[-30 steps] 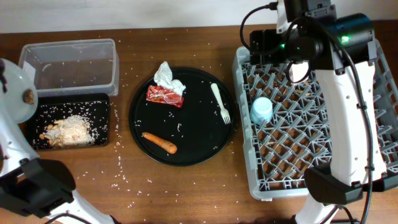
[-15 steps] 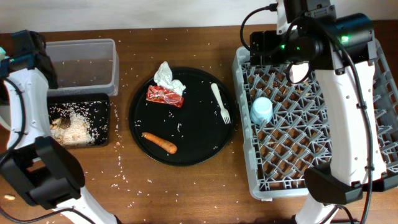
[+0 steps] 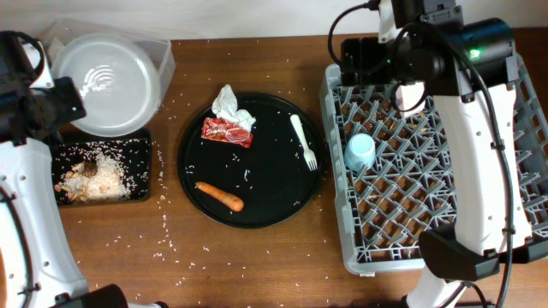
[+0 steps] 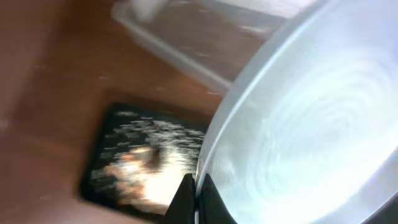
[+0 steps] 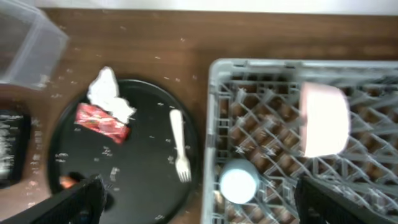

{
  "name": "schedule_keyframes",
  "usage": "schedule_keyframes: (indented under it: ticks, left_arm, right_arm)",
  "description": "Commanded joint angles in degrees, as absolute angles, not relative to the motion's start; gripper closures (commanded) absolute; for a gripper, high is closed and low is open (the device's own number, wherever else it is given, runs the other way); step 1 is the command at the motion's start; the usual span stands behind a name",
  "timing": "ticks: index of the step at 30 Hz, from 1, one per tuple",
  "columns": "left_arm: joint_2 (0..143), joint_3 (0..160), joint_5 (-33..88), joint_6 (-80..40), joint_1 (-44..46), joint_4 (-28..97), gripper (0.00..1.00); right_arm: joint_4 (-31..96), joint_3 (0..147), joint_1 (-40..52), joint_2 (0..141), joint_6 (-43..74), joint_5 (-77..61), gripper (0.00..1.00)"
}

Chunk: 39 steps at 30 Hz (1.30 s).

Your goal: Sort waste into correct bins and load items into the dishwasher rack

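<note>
nearest me the orange carrot [image 3: 219, 196] lies on the large round black tray [image 3: 265, 188]. off to the left, the shallow black tray [image 3: 147, 167] holds white rice with brown scraps [image 3: 92, 178]. further in, the white plastic fork [image 3: 303, 141], red wrapper [image 3: 227, 131] and crumpled napkin [image 3: 229, 103] lie on the round tray. the light-blue cup [image 3: 360, 151] sits in the dishwasher rack [image 3: 402, 214]. beyond them the left gripper [image 4: 196, 196] pinches the rim of the pale-grey plate [image 3: 107, 77], which hangs over the clear tub [image 3: 165, 62]. the pink bowl [image 3: 411, 96] stands on edge in the rack. the right gripper [image 5: 198, 193] hovers there, fingers spread wide and empty.
</note>
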<state>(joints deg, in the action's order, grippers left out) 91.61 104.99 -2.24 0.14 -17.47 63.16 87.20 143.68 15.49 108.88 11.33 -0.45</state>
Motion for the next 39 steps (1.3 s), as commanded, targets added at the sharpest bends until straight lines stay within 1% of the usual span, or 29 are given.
schedule_keyframes:
  ticks: [1, 3, 6, 8, 11, 14, 18, 20, 21, 23, 25, 26, 27, 28, 29, 30, 32, 34, 36, 37, 39]
  left_arm:
    - [92.92, 105.23, 22.83, -0.19, -14.15, 62.54, 1.0]
    - [94.65, 105.1, 23.86, 0.08, -10.31, 61.54, 1.0]
    - [99.46, 105.08, 24.43, 0.25, -3.64, 61.1, 1.0]
    - [102.67, 105.08, 24.67, 0.21, -0.34, 60.1, 1.0]
    - [105.16, 105.08, 24.99, 0.16, 1.52, 58.96, 1.0]
    - [105.43, 105.08, 26.02, 0.16, 1.5, 57.95, 1.0]
    - [105.43, 105.1, 30.35, 0.19, 1.34, 57.67, 1.0]
    - [105.43, 105.1, 30.68, 0.19, 1.34, 57.67, 1.0]
    - [105.43, 105.1, 30.68, 0.19, 1.34, 57.69, 1.0]
    - [105.43, 105.1, 30.68, 0.19, 1.34, 57.74, 1.0]
    - [105.43, 105.1, 30.68, 0.19, 1.34, 57.71, 1.0]
    - [105.43, 105.08, 30.65, 0.19, 1.34, 57.71, 0.99]
    - [105.43, 105.08, 30.68, 0.19, 1.34, 57.71, 0.94]
    - [105.43, 105.08, 30.68, 0.19, 1.34, 57.74, 0.83]
    - [105.43, 105.1, 30.65, 0.19, 1.34, 57.71, 0.62]
    - [105.43, 105.08, 30.68, 0.19, 1.34, 57.71, 0.46]
    - [105.43, 105.1, 30.65, 0.19, 1.34, 57.67, 0.36]
    - [105.43, 105.1, 30.63, 0.19, 1.34, 57.43, 0.32]
    - [105.43, 105.1, 28.95, 0.19, 1.34, 56.42, 0.3]
    - [105.43, 105.08, 26.35, 0.21, 1.34, 55.66, 0.3]
    - [105.43, 105.08, 19.35, 0.19, 1.34, 54.54, 0.25]
  right_arm:
    - [84.16, 144.27, 15.81, 111.66, 11.14, -10.2, 0.04]
    - [83.26, 144.27, 16.12, 114.52, 10.07, -15.92, 0.04]
    - [81.45, 144.27, 17.21, 119.44, 5.41, -25.15, 0.04]
    - [81.36, 144.27, 18.0, 121.03, 2.33, -28.01, 0.04]
    - [81.34, 144.27, 18.79, 121.25, -2.28, -30.94, 0.04]
    - [81.32, 144.27, 20.08, 122.04, -4.29, -30.72, 0.05]
    - [81.17, 143.9, 20.62, 125.1, -4.25, -27.16, 0.12]
    - [80.77, 143.9, 20.62, 126.78, -4.25, -27.18, 0.19]
    - [80.31, 143.9, 20.62, 127.57, -4.25, -27.18, 0.3]
    - [79.7, 143.9, 20.62, 127.87, -4.23, -27.18, 0.45]
    - [79.2, 143.9, 20.6, 127.87, -4.05, -27.18, 0.7]
    - [79.22, 143.9, 20.6, 127.87, -4.05, -27.18, 0.77]
    - [79.24, 143.92, 20.6, 127.87, -4.05, -27.18, 0.84]
    - [79.26, 143.92, 20.58, 127.63, -4.05, -27.14, 0.9]
    - [79.29, 143.96, 20.43, 127.04, -3.86, -26.89, 0.91]
    - [79.85, 144.18, 20.03, 126.04, -2.22, -24.95, 0.91]
    - [82.41, 144.66, 18.55, 122.93, -0.82, -19.44, 0.92]
    - [86.37, 144.84, 16.16, 117.69, 0.91, -11.92, 0.92]
    - [90.0, 144.84, 13.54, 111.53, 5.74, -1.58, 0.93]
    - [90.89, 144.84, 12.67, 109.14, 7.11, 1.23, 0.93]
    - [94.39, 144.81, 10.94, 104.22, 9.47, 9.41, 0.93]
